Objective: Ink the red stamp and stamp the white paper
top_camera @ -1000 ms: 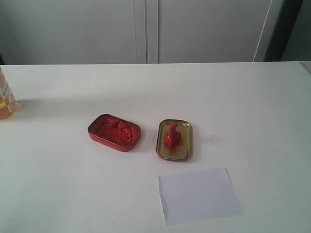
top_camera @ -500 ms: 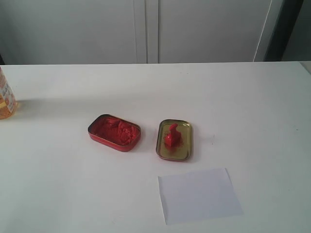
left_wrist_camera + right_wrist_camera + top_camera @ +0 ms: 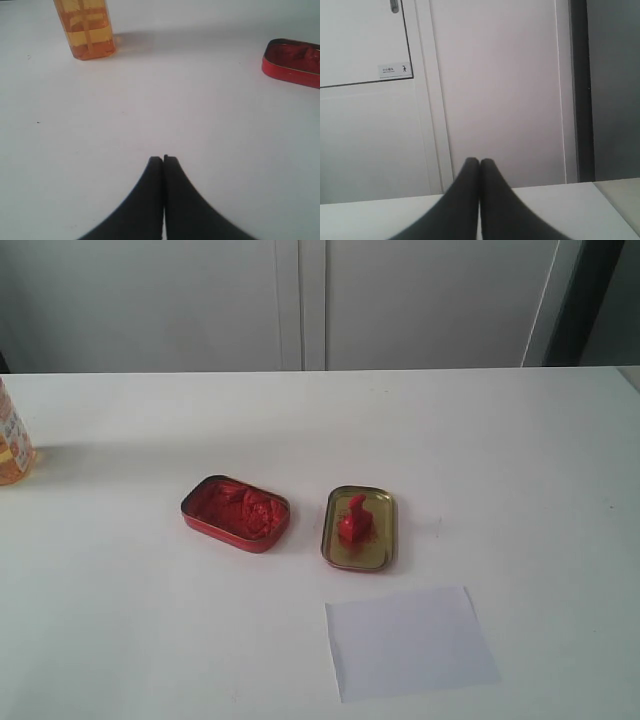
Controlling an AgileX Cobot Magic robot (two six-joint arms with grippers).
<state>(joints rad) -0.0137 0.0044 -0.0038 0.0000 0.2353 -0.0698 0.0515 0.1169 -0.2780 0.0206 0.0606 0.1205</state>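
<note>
On the white desk (image 3: 520, 440), pale cabinet doors (image 3: 420, 300) behind
The red stamp (image 3: 352, 520) stands in the gold-lined lid (image 3: 392, 530), white paper (image 3: 408, 642) near. The left gripper (image 3: 163, 159), jaws pressed together, overlooks an amber bottle (image 3: 86, 27); the right gripper (image 3: 479, 161), likewise, faces doors.

The left claw (image 3: 163, 159) and right claw (image 3: 479, 161) are smooth, black, tapered.

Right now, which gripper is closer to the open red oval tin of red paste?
Left, most likely. The left gripper sits low over the white table with the red oval tin in its view; the right gripper faces grey cupboard doors, tin unseen.
</note>
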